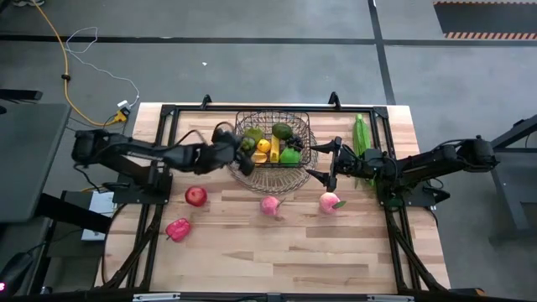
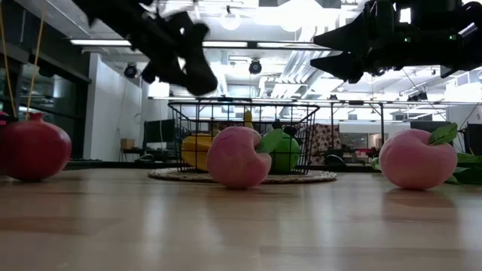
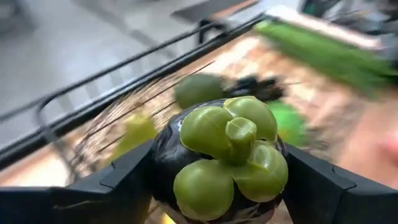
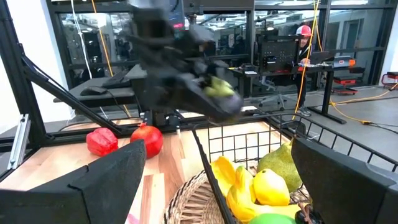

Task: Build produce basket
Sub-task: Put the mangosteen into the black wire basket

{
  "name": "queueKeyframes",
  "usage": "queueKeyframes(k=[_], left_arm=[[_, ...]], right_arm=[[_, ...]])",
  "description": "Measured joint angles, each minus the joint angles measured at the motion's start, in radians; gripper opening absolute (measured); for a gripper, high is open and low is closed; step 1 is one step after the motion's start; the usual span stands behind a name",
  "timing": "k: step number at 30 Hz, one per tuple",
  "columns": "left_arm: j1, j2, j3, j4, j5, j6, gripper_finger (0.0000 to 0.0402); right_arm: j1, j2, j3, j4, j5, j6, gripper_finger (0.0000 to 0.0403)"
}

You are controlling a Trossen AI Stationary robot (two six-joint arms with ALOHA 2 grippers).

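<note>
The dark wire basket stands on a round woven mat at the table's far middle, holding a banana, a lemon, an avocado and other green produce. My left gripper hangs over the basket's left rim, shut on a dark round fruit with a green lobed cap. My right gripper stands open just right of the basket, with nothing between its fingers. Two pink peaches, a red round fruit and a red pepper lie on the table. My left gripper pinches the dark fruit's two opposite sides between its two fingers. The fingers come from the table's left, slanting downward. The fruit is lifted clear above the basket's left rim, its green cap turned back toward the wrist.
A long green husk lies at the far right of the table, beside my right arm. A black frame borders the table's far and side edges. The nearest strip of the tabletop is bare wood.
</note>
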Motion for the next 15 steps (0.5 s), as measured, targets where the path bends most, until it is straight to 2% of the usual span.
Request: queueKeyframes(k=[2,8,15], left_arm=[[0.04,0.039,0.019,-0.039,0.002,-0.042,0.0276],[0.097,0.137,0.041,-0.019,0.052,-0.06,0.0276],[0.108,0.167,0.049,0.022,0.053,-0.059,0.0276]], right_arm=[[0.0,0.0,0.0,0.0,0.0,0.0,0.0392],[0.0,0.0,0.0,0.0,0.0,0.0,0.0392],[0.0,0.0,0.0,0.0,0.0,0.0,0.0392]])
